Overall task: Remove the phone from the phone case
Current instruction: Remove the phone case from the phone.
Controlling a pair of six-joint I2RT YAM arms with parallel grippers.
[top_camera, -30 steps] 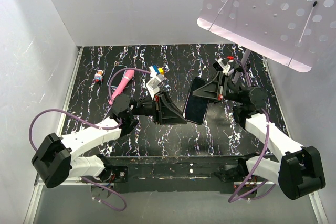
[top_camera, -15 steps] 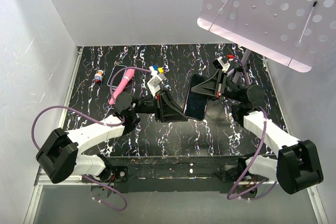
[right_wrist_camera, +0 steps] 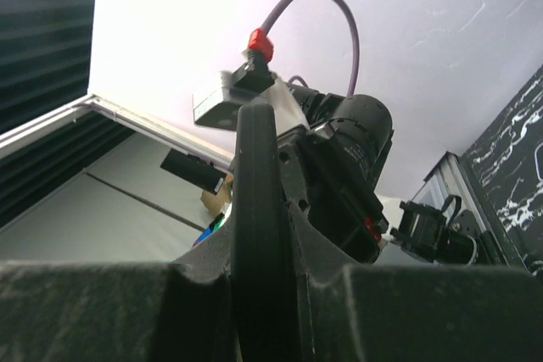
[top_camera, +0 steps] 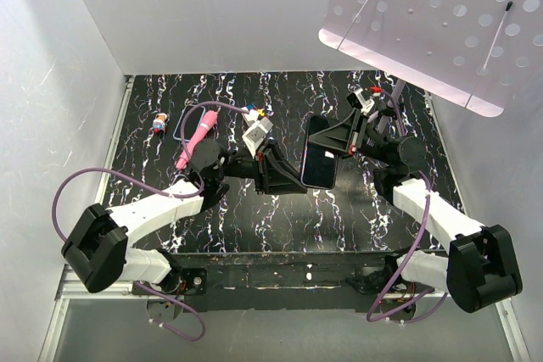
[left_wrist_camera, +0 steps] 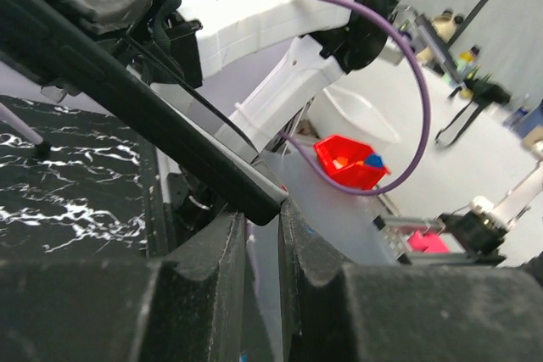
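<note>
Phone (top_camera: pixel 317 164): you have it held tilted above the middle of the tabletop (top_camera: pixel 254 218), between both arms.
Left end effector (top_camera: pixel 291 178): pinching the phone's near-left edge.
Right end effector (top_camera: pixel 336 143): pinching its far-right edge.
Case: you cannot tell whether it is on the phone.
Toy figure (top_camera: pixel 159 122): lying near the far-left corner.

Top view: even, bright, sharp. Left gripper (left_wrist_camera: pixel 261 247) near lens: soft, dim. Right gripper (right_wrist_camera: pixel 265 235): dark, backlit; white glare above it.
</note>
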